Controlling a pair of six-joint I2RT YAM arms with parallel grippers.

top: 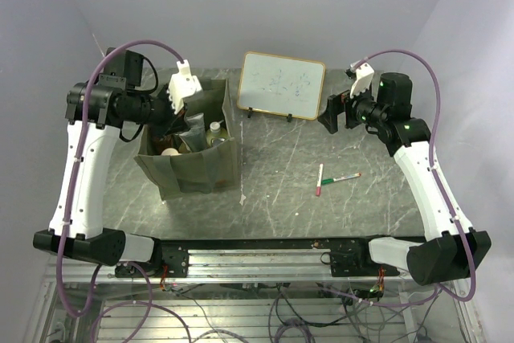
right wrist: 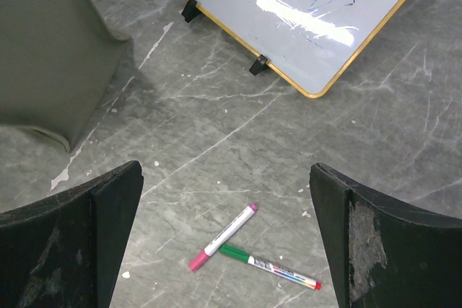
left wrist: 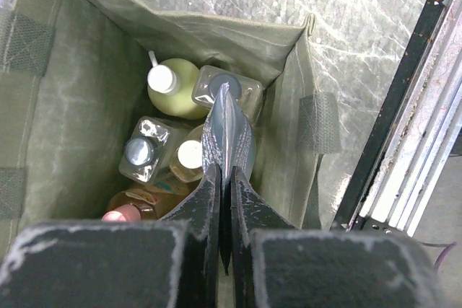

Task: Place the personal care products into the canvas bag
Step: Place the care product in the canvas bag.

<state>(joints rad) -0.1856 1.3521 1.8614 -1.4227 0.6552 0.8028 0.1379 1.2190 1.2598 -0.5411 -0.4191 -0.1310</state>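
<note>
Personal care products (left wrist: 173, 90) stand packed inside the canvas bag (left wrist: 86, 106); the left gripper (left wrist: 226, 117), fingers pressed shut on a grey tube, hangs above, hiding some. Right of the bag, the right gripper (right wrist: 225, 171) gapes empty over two marker pens (right wrist: 222, 237), whiteboard (right wrist: 303, 12) beyond.

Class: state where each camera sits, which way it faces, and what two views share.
Top: overhead, near edge, looking down on the table; left arm, right arm show.
Left wrist: looks down into the bag at bottles; shut left tool shows.
Right wrist: looks down at pens, whiteboard; open right tool shows.
Shared: top and right wrist both show pens, whiteboard.
</note>
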